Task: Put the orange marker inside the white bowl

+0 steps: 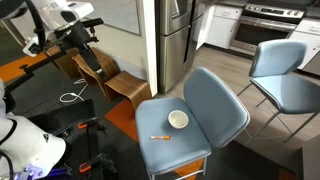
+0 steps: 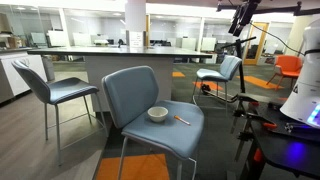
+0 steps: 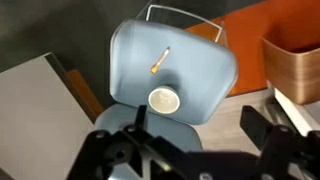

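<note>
Here, in an exterior view, the blue chair [image 1: 215, 100] stands mid-floor with the white bowl [image 1: 178, 119] on its seat, close to the backrest. The orange marker [image 1: 158, 137] lies flat on the same seat, near the bowl but not touching it, farther from the backrest. The robot arm [image 1: 68, 14] is high in the corner, well apart from the chair.

In an exterior view from lower down, the bowl [image 2: 158, 113] sits upright on the seat and the marker [image 2: 183, 120] lies just beside it, outside the rim.

In the wrist view, the gripper [image 3: 190, 150] hangs above the chair, with the bowl [image 3: 164, 100] nearer to it and the marker [image 3: 160, 62] beyond. The picture is blurred, but its dark fingers [image 3: 110, 150] seem spread wide, holding nothing.
</note>
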Controlling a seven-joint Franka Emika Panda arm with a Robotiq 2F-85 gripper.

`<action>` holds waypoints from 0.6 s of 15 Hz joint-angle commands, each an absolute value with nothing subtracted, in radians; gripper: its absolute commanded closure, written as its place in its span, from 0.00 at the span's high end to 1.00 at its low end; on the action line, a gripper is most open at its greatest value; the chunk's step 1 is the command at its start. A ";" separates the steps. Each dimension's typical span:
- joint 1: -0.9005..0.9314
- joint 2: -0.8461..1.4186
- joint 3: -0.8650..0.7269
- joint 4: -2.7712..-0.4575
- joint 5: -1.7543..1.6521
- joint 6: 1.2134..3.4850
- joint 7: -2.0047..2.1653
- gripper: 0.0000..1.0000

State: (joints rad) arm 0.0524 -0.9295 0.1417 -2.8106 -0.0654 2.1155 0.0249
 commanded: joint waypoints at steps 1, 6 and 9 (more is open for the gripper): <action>0.064 -0.925 0.131 -2.824 -0.076 2.107 0.034 1.00; 0.064 -0.917 0.131 -2.838 -0.076 2.107 0.034 1.00; 0.064 -0.918 0.131 -2.838 -0.076 2.107 0.034 1.00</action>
State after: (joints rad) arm 0.0522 -0.9192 0.1417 -2.8398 -0.0653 2.1097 0.0249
